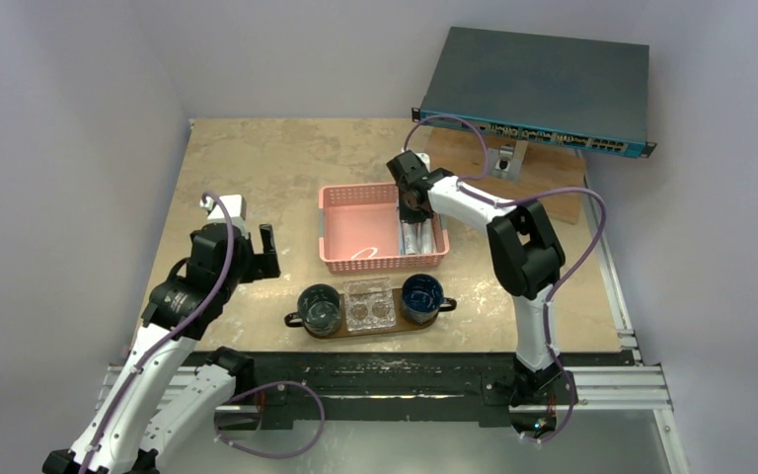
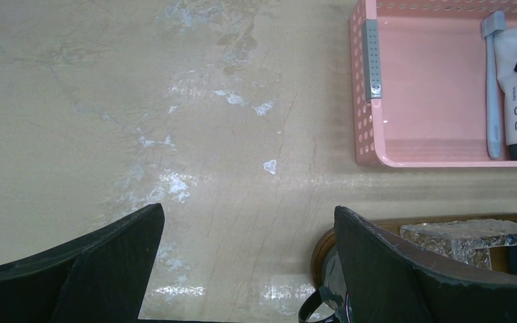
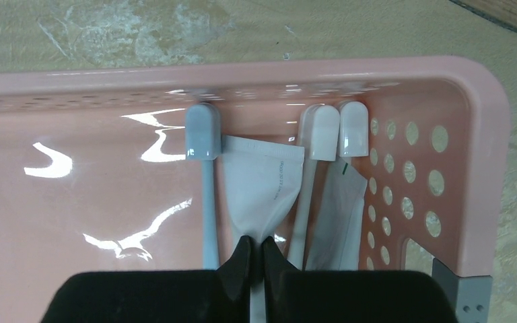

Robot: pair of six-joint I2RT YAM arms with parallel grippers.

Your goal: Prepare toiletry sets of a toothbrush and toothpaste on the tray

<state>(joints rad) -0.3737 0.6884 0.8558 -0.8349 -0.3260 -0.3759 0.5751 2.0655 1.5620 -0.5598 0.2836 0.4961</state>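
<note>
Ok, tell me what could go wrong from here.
1. The right gripper pinches the toothpaste at a narrow part; it may slip on lifting.
2. Toothbrushes lie against that tube on both sides and could be dragged along.
3. The tray already carries two cups and a clear dish, so space looks tight.

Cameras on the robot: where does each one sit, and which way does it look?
Top external: high behind the robot, looking down at the table, pink basket and tray; the left arm and right arm show.
Left wrist: on the left arm, looking down at the table; its open left claw frames the bottom.
Right wrist: on the right arm, looking down into the basket; the right claw pinches a toothpaste tube.
Shared: both wrist views show the basket with the blue-grey toothbrush inside.
</note>
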